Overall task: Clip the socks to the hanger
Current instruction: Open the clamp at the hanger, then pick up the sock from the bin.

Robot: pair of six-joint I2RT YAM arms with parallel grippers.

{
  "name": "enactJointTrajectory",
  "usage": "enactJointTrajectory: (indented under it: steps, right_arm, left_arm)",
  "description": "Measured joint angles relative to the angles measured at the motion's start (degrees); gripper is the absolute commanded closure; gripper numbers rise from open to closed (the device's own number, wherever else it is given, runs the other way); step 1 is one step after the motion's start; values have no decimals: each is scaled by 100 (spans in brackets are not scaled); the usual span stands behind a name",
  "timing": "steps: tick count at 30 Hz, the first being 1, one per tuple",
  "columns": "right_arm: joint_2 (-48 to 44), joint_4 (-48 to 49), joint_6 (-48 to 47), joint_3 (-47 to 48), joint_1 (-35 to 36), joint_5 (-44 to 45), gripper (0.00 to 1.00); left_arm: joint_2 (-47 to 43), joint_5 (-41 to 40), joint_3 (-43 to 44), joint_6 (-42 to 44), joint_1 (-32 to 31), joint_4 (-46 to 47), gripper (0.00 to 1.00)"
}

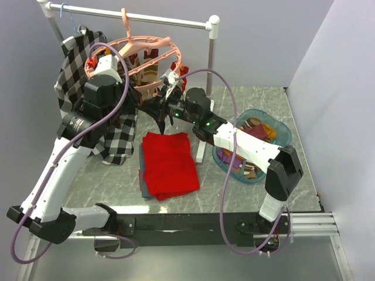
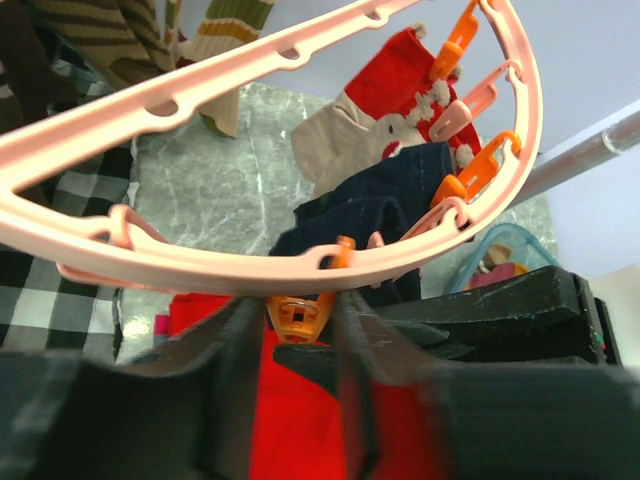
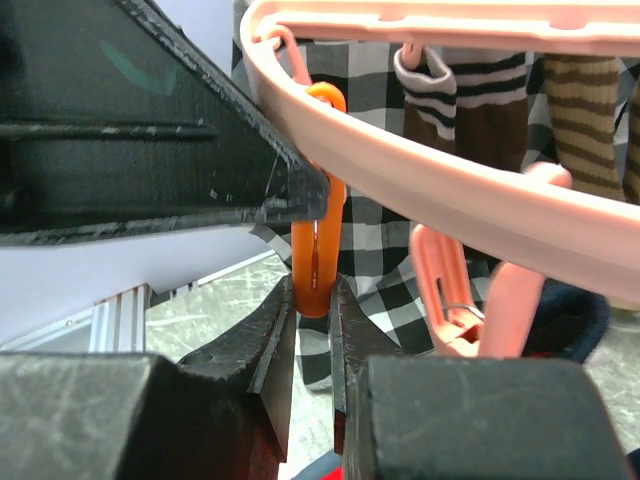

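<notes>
A folded red cloth (image 1: 170,161) lies on the table (image 1: 252,96) nearest the arms, with a blue basket (image 1: 282,127) of loose socks (image 1: 258,126) to its right. Just past the cloth, the left gripper (image 2: 298,310) is clamped on an orange clip (image 2: 300,318) under the pink hanger (image 2: 250,265). The right gripper (image 3: 312,288) has its narrow jaws at that clip's lower tip; whether they grip it is unclear. Beyond, a red sock (image 2: 390,90) and a navy sock (image 2: 375,215) hang clipped.

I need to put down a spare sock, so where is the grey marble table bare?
The grey marble table is bare at near left, between the folded red cloth and the black-and-white checked shirt, and at back right, behind the teal plastic basket. Crowded: centre back, under the round pink hanger.
</notes>
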Motion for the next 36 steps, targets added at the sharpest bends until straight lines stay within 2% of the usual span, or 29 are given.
enactJointTrajectory:
  steps: [1, 2, 5, 9, 13, 18, 22, 25, 27, 31, 36]
  right_arm:
    - [7, -4, -13, 0, 0, 0, 89]
    - [9, -11, -24, 0, 0, 0, 79]
    - [11, -35, -44, 0, 0, -2, 62]
    - [-33, -249, -109, -11, 11, -22, 51]
    - [-455, -817, -153, -361, 13, -61, 44]
    - [-1488, -1891, -286, -892, 11, 59, 43]
    - [-2586, -2887, -376, -1517, -83, 671, 43]
    - [-3215, -3458, -317, -2083, -546, 1150, 45]
    - [-3593, -3882, -229, -2688, -1255, 1497, 46]
    - [-3689, -4607, -190, -3451, -2315, 2096, 54]
    - [-3322, -4955, -240, -3799, -2776, 2221, 58]
  left_arm:
    - [4, -15, 0, 7, 0, -2, 76]
    - [7, -37, 0, 22, 0, -4, 81]
    - [7, -68, 0, 83, 0, 2, 84]
    - [-2, -76, -26, 120, -2, 114, 83]
    - [-20, -79, -118, 142, -2, 282, 82]
    - [-52, -76, -267, 149, -2, 398, 81]
    - [-87, -76, -315, 157, -2, 468, 81]
    - [-162, -74, -361, 162, -2, 520, 81]
    - [-214, -74, -380, 162, -2, 529, 81]
    - [-317, -74, -420, 162, -2, 535, 81]
    - [-369, -74, -428, 164, -2, 542, 81]
